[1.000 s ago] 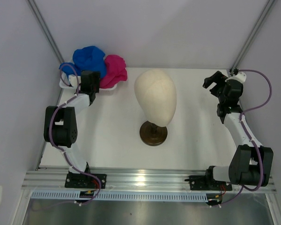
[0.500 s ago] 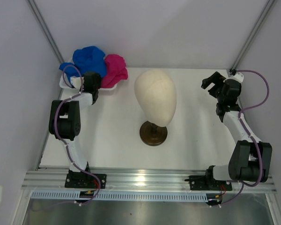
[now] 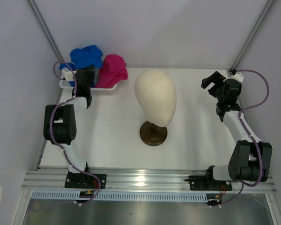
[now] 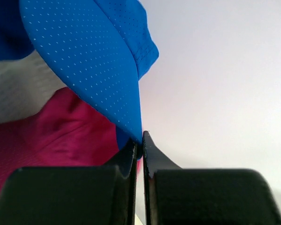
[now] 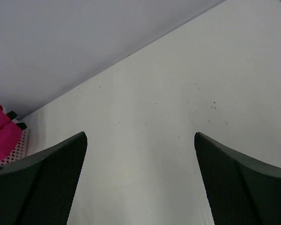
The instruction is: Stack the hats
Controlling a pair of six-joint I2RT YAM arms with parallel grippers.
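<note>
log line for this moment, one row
left gripper shut on royal blue cloth cap brim | right gripper open, empty | cream mannequin head bare

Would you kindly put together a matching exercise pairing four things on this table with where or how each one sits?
1 blue hat
2 pink hat
3 mannequin head
4 right arm's jaws

A wide open above the bare table
B upright on a dark base, mid-table
C edge pinched in the left arm's jaws
D lying at the basket's right end

Pairs: 1-C, 2-D, 3-B, 4-A
</note>
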